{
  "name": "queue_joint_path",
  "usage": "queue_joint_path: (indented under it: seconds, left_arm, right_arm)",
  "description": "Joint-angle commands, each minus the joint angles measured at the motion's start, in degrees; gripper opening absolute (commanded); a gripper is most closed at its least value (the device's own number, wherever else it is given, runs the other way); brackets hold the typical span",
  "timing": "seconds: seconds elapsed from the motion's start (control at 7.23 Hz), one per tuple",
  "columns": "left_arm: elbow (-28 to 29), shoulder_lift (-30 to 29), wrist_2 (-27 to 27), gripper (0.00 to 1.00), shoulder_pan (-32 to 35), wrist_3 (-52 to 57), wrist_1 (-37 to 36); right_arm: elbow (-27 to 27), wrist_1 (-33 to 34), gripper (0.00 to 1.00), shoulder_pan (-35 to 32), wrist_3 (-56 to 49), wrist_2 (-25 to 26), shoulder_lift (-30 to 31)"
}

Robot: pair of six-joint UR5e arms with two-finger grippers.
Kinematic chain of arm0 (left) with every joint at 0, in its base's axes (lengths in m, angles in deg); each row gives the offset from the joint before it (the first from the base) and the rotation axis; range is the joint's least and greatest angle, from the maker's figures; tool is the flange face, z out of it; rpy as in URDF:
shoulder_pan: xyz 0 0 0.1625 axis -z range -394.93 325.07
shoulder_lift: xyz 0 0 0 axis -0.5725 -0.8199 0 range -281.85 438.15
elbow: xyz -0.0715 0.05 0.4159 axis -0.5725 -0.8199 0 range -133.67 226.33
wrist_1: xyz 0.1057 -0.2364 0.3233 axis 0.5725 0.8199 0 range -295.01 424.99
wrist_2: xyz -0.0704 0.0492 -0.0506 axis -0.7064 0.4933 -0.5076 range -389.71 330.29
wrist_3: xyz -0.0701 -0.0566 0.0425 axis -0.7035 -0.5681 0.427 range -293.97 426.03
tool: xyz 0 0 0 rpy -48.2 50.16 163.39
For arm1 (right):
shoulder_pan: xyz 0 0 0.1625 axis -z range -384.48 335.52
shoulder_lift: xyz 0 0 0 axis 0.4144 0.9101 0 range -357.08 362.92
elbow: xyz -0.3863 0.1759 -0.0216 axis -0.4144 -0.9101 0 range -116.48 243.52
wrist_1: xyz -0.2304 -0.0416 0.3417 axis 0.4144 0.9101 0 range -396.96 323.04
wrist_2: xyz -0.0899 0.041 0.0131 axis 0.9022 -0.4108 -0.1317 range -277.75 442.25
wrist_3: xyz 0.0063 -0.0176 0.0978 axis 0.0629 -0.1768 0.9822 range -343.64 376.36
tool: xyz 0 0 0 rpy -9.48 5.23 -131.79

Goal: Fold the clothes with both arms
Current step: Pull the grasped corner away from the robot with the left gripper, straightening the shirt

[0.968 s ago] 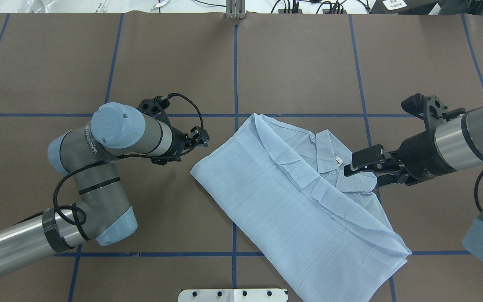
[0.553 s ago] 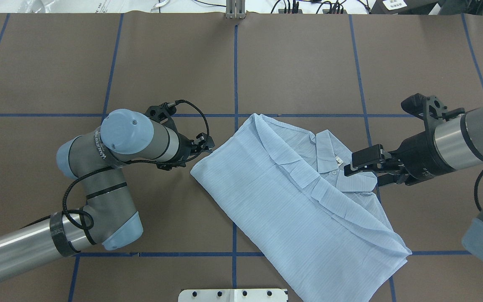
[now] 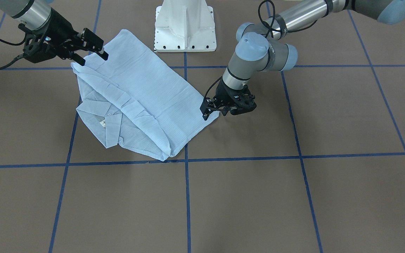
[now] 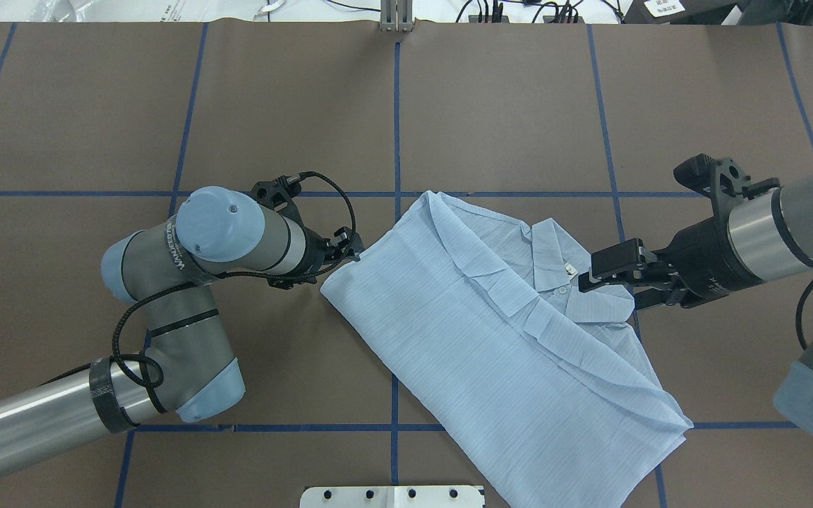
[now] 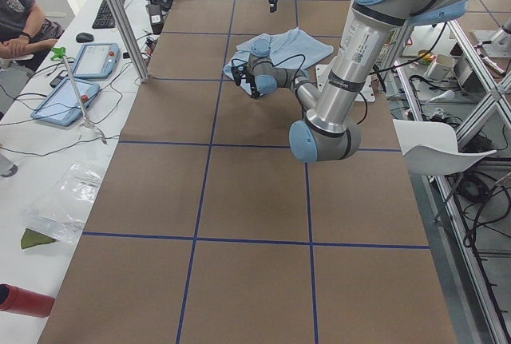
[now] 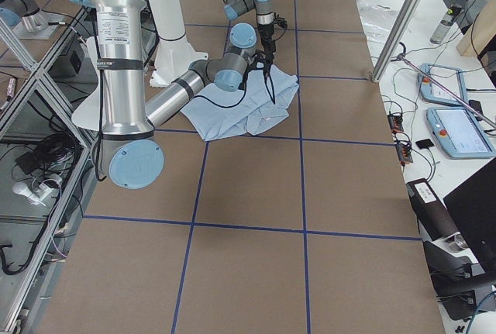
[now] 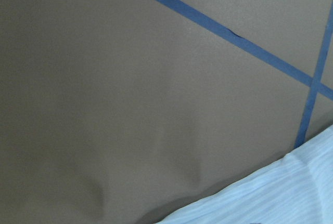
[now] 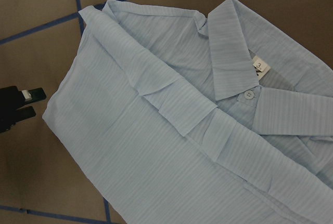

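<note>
Watching the overhead feed, I see the shirt [image 4: 505, 339] lying flat on the table [image 4: 293, 106], mostly right of the centre tape line [image 4: 396, 106]. It is folded into a long slanted panel that runs from far left to near right. Its collar [image 4: 555, 254] is on the right side, with one white button [image 8: 248, 95] and the neck label [image 8: 259, 66] showing in the right wrist feed.

My left gripper [image 4: 350, 247] sits low at the shirt's left corner, just beside the cloth edge. In the right wrist feed its two fingers [image 8: 23, 96] look slightly apart, with nothing between them. The left wrist camera shows mostly bare table, with only a sliver of striped cloth in its lower right.

My right gripper [image 4: 607, 279] hangs over the collar end, its jaws clearly spread and holding nothing. From the front camera it [image 3: 93, 49] is above the shirt's [image 3: 142, 95] upper-left edge. Its fingertips are well clear of the fabric.
</note>
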State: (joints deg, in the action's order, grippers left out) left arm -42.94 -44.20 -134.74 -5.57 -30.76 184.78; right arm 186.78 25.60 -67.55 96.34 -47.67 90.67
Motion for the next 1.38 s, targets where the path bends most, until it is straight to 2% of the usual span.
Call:
queue_joint_path:
  seconds: [0.0, 0.97, 1.11, 1.24]
  left_arm:
    - [0.07, -0.08, 0.00, 0.87, -0.27, 0.03, 0.00]
    - [0.16, -0.08, 0.79, 0.84, -2.03, -0.06, 0.00]
    - [-0.10, -0.08, 0.79, 0.77, -2.03, -0.06, 0.00]
    - [-0.02, -0.08, 0.62, 0.58, -2.03, -0.06, 0.09]
  right_arm:
    - [0.15, -0.07, 1.00, -0.61, 0.00, -0.24, -0.38]
    - [0.14, -0.07, 1.00, -1.05, 0.00, -0.33, -0.38]
    - [0.23, -0.07, 1.00, -1.49, 0.00, -0.42, -0.30]
    - [0.06, -0.07, 1.00, -1.49, 0.00, -0.50, -0.30]
